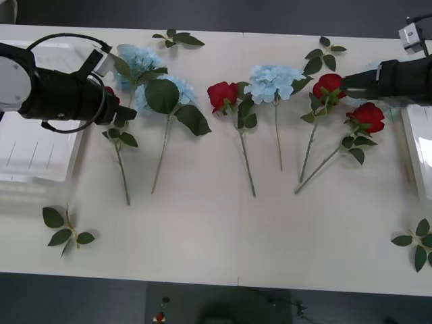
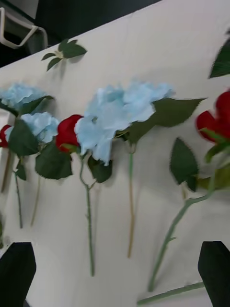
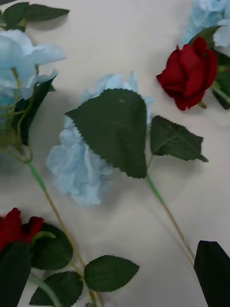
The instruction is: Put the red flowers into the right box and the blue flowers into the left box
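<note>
Red flowers lie in a row on the table: one rose (image 1: 223, 94) in the middle, two roses (image 1: 329, 86) (image 1: 368, 116) at the right, and one (image 1: 109, 91) half hidden under my left arm. Blue flowers lie among them (image 1: 135, 61) (image 1: 169, 91) (image 1: 273, 81). My left gripper (image 1: 125, 113) hovers open over the leftmost rose (image 3: 17, 225), beside a blue cluster (image 3: 81, 168). My right gripper (image 1: 345, 84) is open by the right roses, with nothing between its fingers (image 2: 215, 273). The left box (image 1: 34, 152) lies under my left arm, the right box (image 1: 418, 148) at the right edge.
Loose green leaf sprigs lie at the back (image 1: 179, 38) (image 1: 324, 50), at the front left (image 1: 64, 229) and at the front right (image 1: 418, 243). The table's front half (image 1: 216, 236) is bare white surface.
</note>
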Motion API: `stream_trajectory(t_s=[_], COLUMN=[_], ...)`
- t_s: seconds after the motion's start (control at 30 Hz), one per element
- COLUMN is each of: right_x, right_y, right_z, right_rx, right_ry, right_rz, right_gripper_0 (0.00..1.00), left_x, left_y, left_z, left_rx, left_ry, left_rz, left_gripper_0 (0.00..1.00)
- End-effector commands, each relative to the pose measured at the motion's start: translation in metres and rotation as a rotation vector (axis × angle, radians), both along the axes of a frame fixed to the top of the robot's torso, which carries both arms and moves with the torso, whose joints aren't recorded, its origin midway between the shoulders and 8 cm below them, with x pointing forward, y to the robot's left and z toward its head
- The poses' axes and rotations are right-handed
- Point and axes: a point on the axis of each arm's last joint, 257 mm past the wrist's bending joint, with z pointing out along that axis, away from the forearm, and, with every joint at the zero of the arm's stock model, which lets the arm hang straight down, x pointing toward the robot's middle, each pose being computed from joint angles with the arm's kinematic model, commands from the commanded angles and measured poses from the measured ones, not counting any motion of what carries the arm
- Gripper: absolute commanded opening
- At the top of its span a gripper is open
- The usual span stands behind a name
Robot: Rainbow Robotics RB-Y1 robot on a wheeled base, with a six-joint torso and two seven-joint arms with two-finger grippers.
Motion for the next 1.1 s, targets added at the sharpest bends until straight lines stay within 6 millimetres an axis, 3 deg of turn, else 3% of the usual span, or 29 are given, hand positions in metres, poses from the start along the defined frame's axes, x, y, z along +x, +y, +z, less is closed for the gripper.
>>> stream_trajectory(t_s=[0.03, 0.27, 0.57, 0.83, 1.1], right_x=[0.028, 0.05, 0.057, 0.072, 0.081], right_y=[-0.026, -0.083, -0.118, -0.14, -0.151], right_z=[0.023, 0.009, -0.02, -0.035, -0.066], right_rx=[0.012, -0.103, -0.311, -0.469, -0.52], right_ry=[0.033, 0.08, 0.057, -0.002, -0.01], right_rz=[-0.092, -0.238, -0.264, -0.286, -0.333], right_gripper_0=[1.0, 1.0, 1.0, 1.0, 1.0], left_x=[0.014, 0.02, 0.022, 0.016, 0.012], left_y=[0.012, 0.055, 0.093, 0.09, 0.067], left_z=[0.023, 0.01, -0.02, -0.041, -0.059], left_rx=[-0.005, 0.006, -0.009, -0.05, -0.074], left_ry=[-0.013, 0.032, 0.104, 0.158, 0.206], left_rz=[0.079, 0.22, 0.336, 0.37, 0.373], left_gripper_0=[1.0, 1.0, 1.0, 1.0, 1.0])
